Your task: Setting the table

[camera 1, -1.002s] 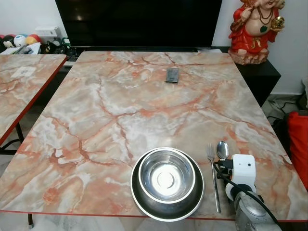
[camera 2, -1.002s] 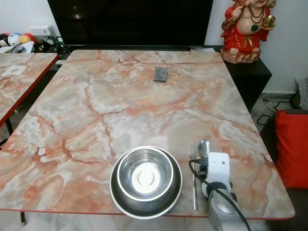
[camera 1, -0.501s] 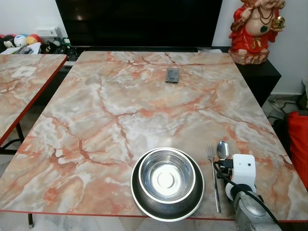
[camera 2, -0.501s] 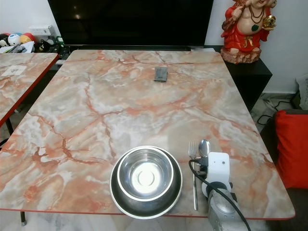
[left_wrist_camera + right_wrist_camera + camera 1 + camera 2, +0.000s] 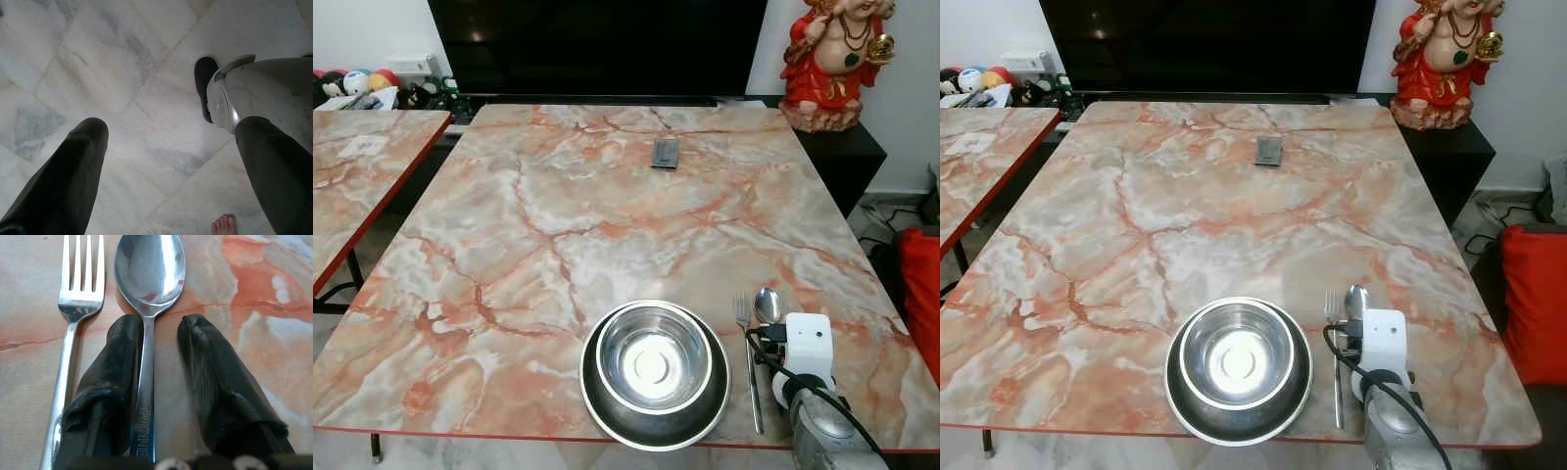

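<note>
Right gripper is low over the near right corner of the table, fingers spread, straddling the spoon handle. One finger looks to touch the handle edge, the other stands clear of it, so the spoon is not clamped. Left gripper hangs idle over the pale tiled floor, fingers wide apart; the robot's own leg and a bare foot show near it.

Table: large marble-look top, pink and grey veining, red edge. A second table of the same finish stands to the left. Dark TV screen behind the far edge, red figurine on a black stand at the far right.

Bowl: shiny steel, round, nested in a wider dark steel plate, at the near edge, just left of the cutlery.

Spoon: polished steel, bowl facing up, engraved lettering on the handle, lying flat on the table. Fork: steel, four tines, flat, parallel to the spoon and just beside it, between spoon and plate.

Small dark flat object lies far up the table, too small to identify.
</note>
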Motion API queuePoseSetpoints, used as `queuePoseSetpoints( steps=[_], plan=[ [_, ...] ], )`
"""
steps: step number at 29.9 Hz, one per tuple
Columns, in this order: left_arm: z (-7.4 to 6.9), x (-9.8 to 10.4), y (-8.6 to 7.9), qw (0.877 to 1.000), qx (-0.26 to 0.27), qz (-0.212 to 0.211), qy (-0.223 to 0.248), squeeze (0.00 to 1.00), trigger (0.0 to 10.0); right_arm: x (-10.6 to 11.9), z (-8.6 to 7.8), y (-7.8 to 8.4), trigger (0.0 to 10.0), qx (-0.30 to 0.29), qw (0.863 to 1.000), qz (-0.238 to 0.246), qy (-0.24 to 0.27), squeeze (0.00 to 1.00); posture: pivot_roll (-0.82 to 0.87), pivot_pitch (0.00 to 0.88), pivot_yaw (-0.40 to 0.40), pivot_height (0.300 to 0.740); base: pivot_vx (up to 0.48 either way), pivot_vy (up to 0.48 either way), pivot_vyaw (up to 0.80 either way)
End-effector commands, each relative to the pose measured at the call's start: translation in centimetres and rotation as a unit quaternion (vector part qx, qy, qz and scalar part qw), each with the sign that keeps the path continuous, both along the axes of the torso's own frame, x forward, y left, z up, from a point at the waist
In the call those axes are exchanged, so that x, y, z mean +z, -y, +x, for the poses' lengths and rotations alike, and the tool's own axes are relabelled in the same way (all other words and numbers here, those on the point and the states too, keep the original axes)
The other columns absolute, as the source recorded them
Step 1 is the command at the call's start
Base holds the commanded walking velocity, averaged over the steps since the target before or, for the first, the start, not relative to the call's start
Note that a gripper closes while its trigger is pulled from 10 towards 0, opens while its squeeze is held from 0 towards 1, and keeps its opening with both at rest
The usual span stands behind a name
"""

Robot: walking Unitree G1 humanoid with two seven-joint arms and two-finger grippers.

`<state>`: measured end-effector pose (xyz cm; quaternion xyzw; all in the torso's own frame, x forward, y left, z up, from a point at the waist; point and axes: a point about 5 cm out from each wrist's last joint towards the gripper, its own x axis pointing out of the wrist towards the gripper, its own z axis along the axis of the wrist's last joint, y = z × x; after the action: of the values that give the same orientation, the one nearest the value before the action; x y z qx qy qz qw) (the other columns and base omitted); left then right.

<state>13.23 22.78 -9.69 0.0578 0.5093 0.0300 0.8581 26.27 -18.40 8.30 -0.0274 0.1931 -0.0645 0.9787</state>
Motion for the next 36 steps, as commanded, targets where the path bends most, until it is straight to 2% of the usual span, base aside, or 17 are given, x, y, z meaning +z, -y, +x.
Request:
queuePoseSetpoints(
  steps=[1, 7, 9, 10, 12, 23, 36],
  plan=[
    [-0.7, -0.2, -0.4, 1.0, -0.005, 0.008, -0.016, 0.0, 10.0, -1.0, -0.5, -0.2, 10.0, 0.004, 0.999, 0.0, -0.033, 0.0, -0.04, 0.121, 0.013, 0.74, 0.0, 0.0, 0.0],
    [-0.7, -0.2, -0.5, 1.0, -0.005, 0.007, -0.016, 0.0, 10.0, -1.1, -0.6, -0.3, 10.0, 0.005, 0.999, 0.005, -0.036, 0.0, -0.04, 0.12, 0.013, 0.74, 0.0, 0.0, 0.0],
    [-0.7, -0.2, -0.5, 1.0, -0.005, 0.008, -0.016, 0.0, 10.0, -0.4, -0.2, -0.5, 10.0, 0.004, 1.0, 0.025, -0.001, 0.0, -0.04, 0.12, 0.013, 0.74, 0.0, 0.0, 0.0],
    [-0.7, -0.1, -0.5, 1.0, -0.005, 0.008, -0.016, 0.0, 10.0, 0.6, 0.2, -0.7, 10.0, 0.0, 0.998, 0.049, 0.043, 0.0, -0.04, 0.121, 0.014, 0.74, 0.0, 0.0, 0.0],
    [-0.7, -0.1, -0.5, 1.0, -0.005, 0.008, -0.016, 0.0, 10.0, 1.0, 0.3, -0.7, 10.0, -0.006, 0.996, 0.057, 0.062, 0.0, -0.04, 0.121, 0.014, 0.74, 0.0, 0.0, 0.0],
    [-0.7, -0.2, -0.5, 1.0, -0.005, 0.008, -0.016, 0.0, 10.0, -0.1, -0.4, 0.7, 10.0, -0.039, 0.999, 0.017, 0.029, 0.0, -0.04, 0.12, 0.013, 0.74, 0.0, 0.0, 0.0],
    [-0.7, -0.2, -0.5, 1.0, -0.005, 0.007, -0.016, 0.0, 10.0, 0.1, -0.4, 0.8, 10.0, -0.042, 0.999, 0.008, 0.027, 0.0, -0.04, 0.12, 0.013, 0.74, 0.0, 0.0, 0.0]
  ],
)
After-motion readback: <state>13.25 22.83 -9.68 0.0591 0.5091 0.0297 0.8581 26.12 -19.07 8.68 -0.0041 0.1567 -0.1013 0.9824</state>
